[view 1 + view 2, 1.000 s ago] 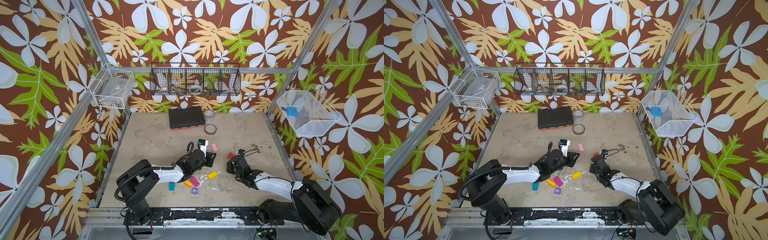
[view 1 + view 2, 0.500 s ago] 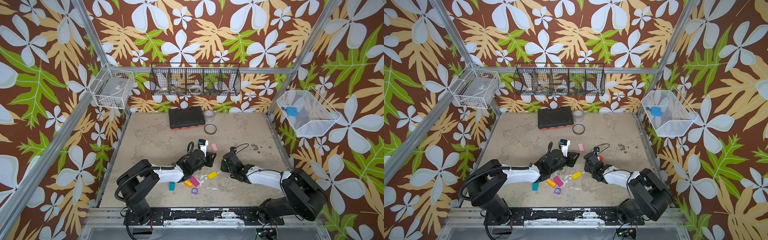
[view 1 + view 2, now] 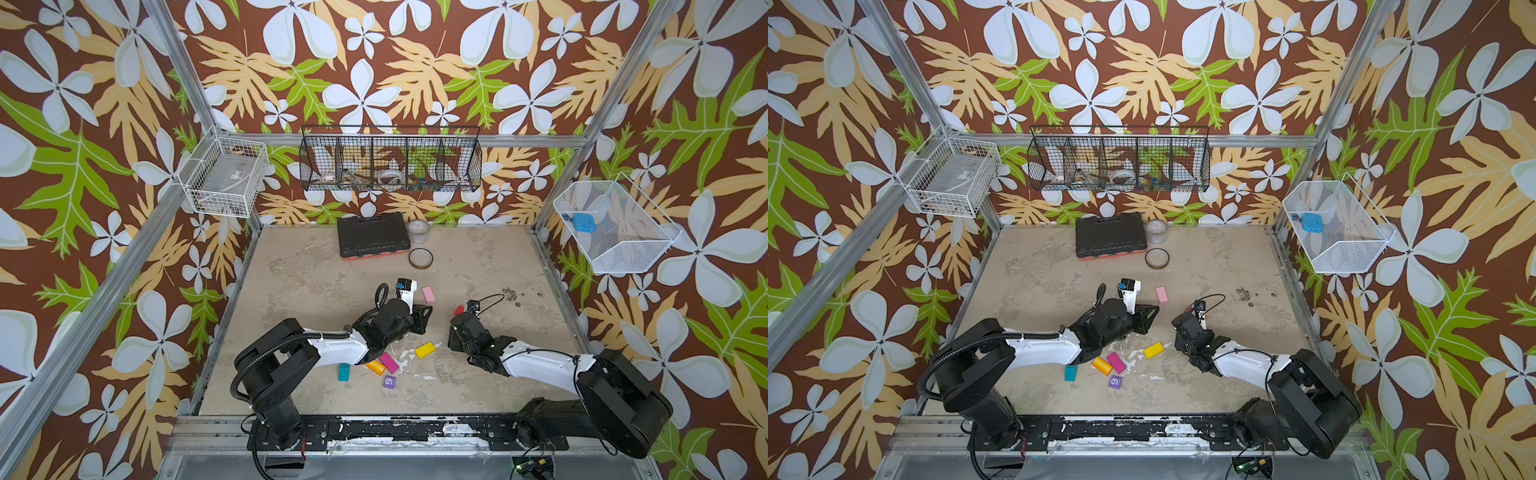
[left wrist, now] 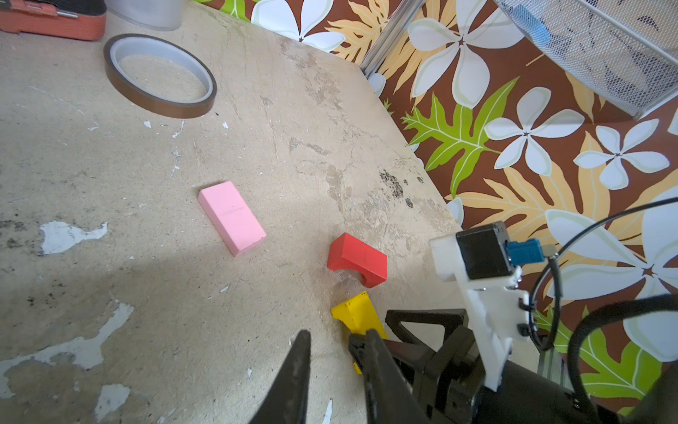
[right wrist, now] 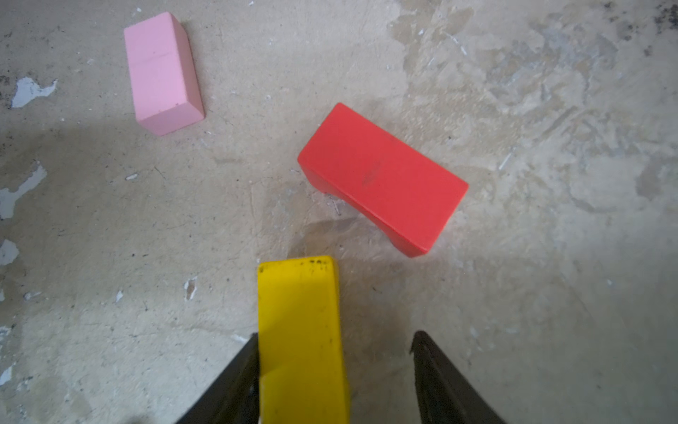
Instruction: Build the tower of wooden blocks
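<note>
A yellow block point(image 5: 301, 330) sits between the jaws of my right gripper point(image 5: 336, 334), touching one finger with a wide gap to the other, so the gripper is open. Just beyond it lie a red arch block point(image 5: 381, 176) and a pink block point(image 5: 161, 73). In a top view my right gripper point(image 3: 457, 326) covers that yellow block. My left gripper point(image 4: 335, 334) hovers close by, jaws slightly open with bare table between them. Nearer the front lie another yellow block point(image 3: 425, 350), a magenta block point(image 3: 388, 362), an orange block point(image 3: 375, 367), a teal block point(image 3: 344, 371) and a purple cube point(image 3: 389, 382). The tower is not in view.
A black tool case point(image 3: 371, 235), a clear tape roll point(image 3: 417, 230) and a brown tape ring point(image 3: 420, 258) sit at the back of the table. Wire baskets hang on the left, back and right walls. Both forearms lie low over the table's front half.
My right gripper has shifted a little left, close beside the red block, and its jaws have opened. The left arm and the loose blocks have not moved.
</note>
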Action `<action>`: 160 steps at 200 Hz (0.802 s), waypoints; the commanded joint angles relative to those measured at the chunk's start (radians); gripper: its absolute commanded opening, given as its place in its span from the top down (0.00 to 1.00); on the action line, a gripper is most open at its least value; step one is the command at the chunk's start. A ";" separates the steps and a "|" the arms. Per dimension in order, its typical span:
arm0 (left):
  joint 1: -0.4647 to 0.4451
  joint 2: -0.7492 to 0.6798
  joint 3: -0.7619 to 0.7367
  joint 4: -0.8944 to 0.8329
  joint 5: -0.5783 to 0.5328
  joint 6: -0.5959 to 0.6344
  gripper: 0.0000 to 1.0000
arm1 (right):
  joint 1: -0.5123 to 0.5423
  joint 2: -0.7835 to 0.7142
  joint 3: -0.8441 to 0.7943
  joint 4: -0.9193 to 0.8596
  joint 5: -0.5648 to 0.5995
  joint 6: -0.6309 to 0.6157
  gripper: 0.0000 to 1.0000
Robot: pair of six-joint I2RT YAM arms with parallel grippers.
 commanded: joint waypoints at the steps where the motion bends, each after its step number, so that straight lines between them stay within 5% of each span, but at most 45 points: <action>1: 0.000 0.003 0.009 0.007 -0.012 0.015 0.72 | 0.000 -0.019 -0.002 -0.023 0.030 0.005 0.35; 66: 0.001 0.000 0.011 0.003 -0.015 0.018 0.72 | 0.007 -0.082 -0.064 -0.023 -0.022 0.026 0.32; 125: -0.001 -0.011 0.000 0.007 -0.028 0.015 0.72 | -0.005 -0.137 -0.108 -0.020 0.029 0.050 0.47; 160: -0.001 -0.009 0.002 0.006 -0.028 0.015 0.72 | -0.080 -0.111 -0.125 0.027 -0.051 0.037 0.57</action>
